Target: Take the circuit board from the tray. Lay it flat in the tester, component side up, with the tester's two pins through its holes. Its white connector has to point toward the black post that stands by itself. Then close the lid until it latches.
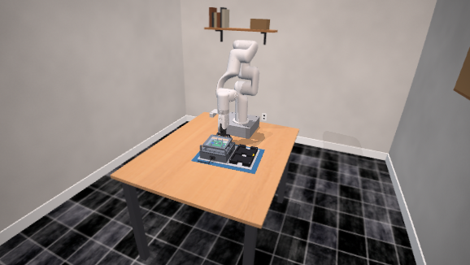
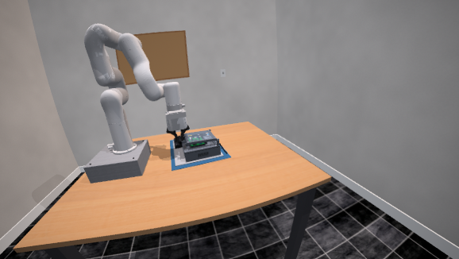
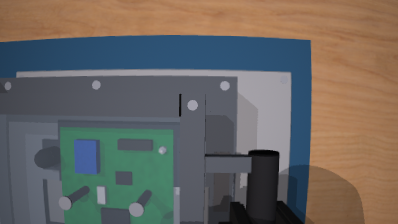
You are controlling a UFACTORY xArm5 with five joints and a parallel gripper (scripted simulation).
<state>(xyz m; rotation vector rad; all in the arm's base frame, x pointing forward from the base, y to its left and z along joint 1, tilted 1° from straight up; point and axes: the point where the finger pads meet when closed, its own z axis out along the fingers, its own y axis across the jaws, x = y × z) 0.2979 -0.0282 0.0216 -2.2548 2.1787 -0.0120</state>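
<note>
Board's in: the circuit board (image 3: pixel 117 170) lies flat in the tester (image 3: pixel 120 105), component side up, under the see-through lid (image 2: pixel 200 137). My pincer (image 2: pixel 178 137) is clamped on the lid handle (image 3: pixel 227 163). I reckon only latching's left.

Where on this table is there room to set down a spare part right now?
Most room: the table between the blue mat and the edge opposite the robot base. Crowded: between that base and the tester, where the gripper is shut on the lid.
</note>
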